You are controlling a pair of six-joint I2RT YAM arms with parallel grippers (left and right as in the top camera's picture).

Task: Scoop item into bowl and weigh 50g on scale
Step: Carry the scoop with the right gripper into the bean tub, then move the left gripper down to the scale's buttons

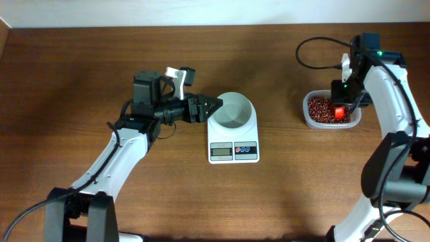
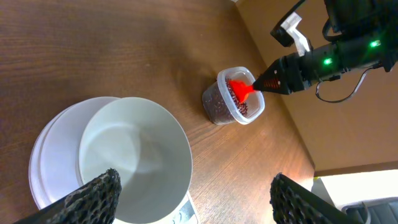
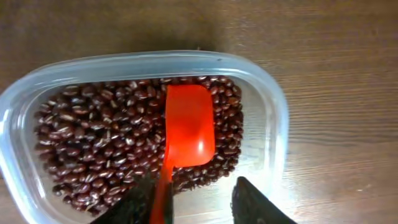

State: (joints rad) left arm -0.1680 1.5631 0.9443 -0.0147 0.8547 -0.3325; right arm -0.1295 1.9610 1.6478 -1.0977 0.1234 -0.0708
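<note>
The white bowl (image 1: 234,109) stands empty on the white scale (image 1: 233,151); both also show in the left wrist view, bowl (image 2: 134,155) on scale (image 2: 40,171). My left gripper (image 1: 215,105) is open and empty at the bowl's left rim (image 2: 199,199). The reddish-brown beans (image 1: 319,107) fill a clear tub (image 1: 310,121). A red scoop (image 3: 188,127) lies bowl-up on the beans (image 3: 93,143), with no beans in it. My right gripper (image 3: 196,202) hangs over the tub, fingers apart, with the scoop's handle against its left finger.
The tub (image 3: 273,112) stands to the right of the scale, a gap of bare wood between them. A black cable (image 1: 310,50) loops in the air by my right gripper. The table's far edge meets a pale wall.
</note>
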